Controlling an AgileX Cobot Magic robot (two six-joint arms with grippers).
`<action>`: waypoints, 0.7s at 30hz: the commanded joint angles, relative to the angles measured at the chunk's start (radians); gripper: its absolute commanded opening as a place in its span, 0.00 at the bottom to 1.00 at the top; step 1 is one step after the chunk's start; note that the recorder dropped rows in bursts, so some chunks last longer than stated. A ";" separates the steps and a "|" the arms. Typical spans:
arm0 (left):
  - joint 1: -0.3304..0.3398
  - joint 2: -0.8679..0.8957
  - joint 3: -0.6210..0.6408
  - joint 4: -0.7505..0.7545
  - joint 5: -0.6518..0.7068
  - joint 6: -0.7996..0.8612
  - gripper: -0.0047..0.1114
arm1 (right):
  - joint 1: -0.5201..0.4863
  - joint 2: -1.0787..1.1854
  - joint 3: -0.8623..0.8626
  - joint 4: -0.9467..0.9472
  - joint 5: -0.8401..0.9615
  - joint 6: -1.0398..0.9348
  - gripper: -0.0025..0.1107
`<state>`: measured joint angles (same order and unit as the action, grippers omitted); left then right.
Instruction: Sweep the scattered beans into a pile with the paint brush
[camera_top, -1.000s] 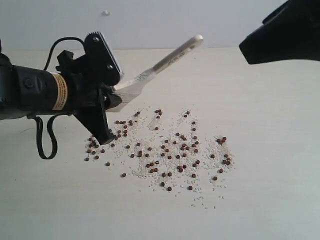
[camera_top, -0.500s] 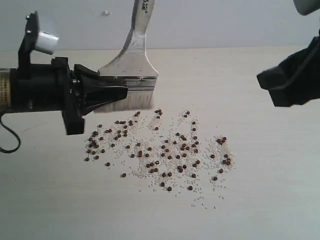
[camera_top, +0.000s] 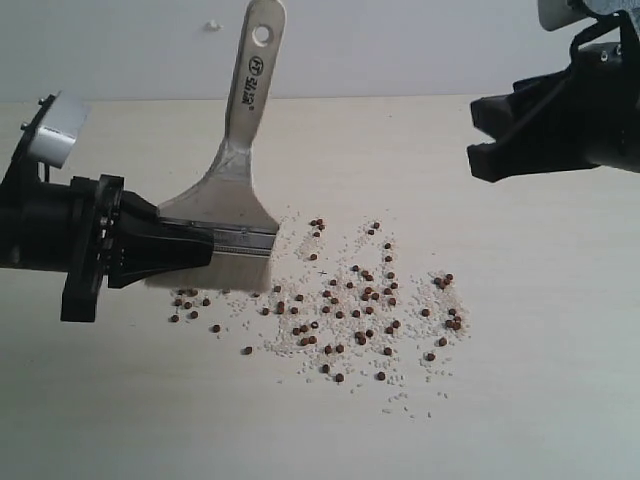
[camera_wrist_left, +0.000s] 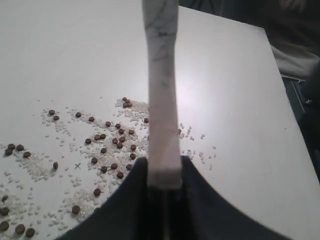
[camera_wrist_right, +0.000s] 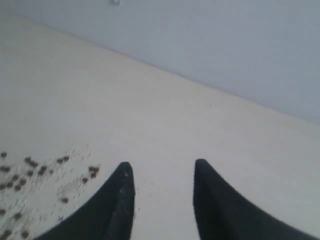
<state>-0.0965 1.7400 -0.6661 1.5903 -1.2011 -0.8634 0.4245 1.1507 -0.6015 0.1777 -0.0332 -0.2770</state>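
Black left gripper (camera_top: 195, 245) clamps the wide pale-bristled, wooden-handled paint brush (camera_top: 232, 175) — bristles beside tiny reddish-brown beans (camera_top: 360, 338) and white rice-like grains (camera_top: 298, 352). Black right gripper (camera_top: 485, 130) hangs well apart, jaws parted, empty.

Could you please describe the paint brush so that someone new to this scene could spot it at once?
On the pale table, look at the edge of the scattered beans where the black left hand reaches in. It clamps the paint brush, bristles down. Unlike the tiny beans, it is long: silver ferrule, light wooden handle rising with a hole at its end.
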 joint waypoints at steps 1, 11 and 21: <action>0.006 0.017 0.003 0.005 -0.020 0.030 0.04 | -0.055 0.003 0.068 0.092 -0.269 -0.010 0.04; 0.006 0.017 0.003 -0.019 -0.020 0.070 0.04 | -0.176 0.007 0.126 -0.073 -0.235 0.093 0.02; 0.006 0.017 0.003 -0.019 -0.020 0.056 0.04 | -0.267 0.135 -0.103 -0.162 0.377 0.093 0.02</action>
<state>-0.0922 1.7578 -0.6661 1.5901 -1.2029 -0.8010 0.1849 1.2595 -0.6682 0.0119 0.2451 -0.1651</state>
